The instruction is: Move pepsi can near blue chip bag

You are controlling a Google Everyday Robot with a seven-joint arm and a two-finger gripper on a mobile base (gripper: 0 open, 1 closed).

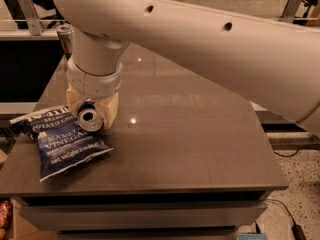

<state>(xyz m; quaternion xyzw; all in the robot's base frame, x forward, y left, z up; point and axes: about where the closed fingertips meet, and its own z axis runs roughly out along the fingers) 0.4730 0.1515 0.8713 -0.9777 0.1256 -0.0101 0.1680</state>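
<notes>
The blue chip bag [61, 145] lies flat on the left front part of the table [190, 134], with a white top band and white lettering. My gripper [92, 115] hangs from the big white arm directly above the bag's upper right corner. Its tan fingers [111, 110] are shut on the pepsi can [90, 119], which is held on its side with one silver end facing the camera. The can's blue side is mostly hidden by the fingers. I cannot tell whether the can touches the bag.
A taller silver can [64, 36] stands at the table's far left edge, partly behind the arm. The white arm [210, 44] spans the upper view. The table's front edge is near the bag. Floor and cables lie to the right.
</notes>
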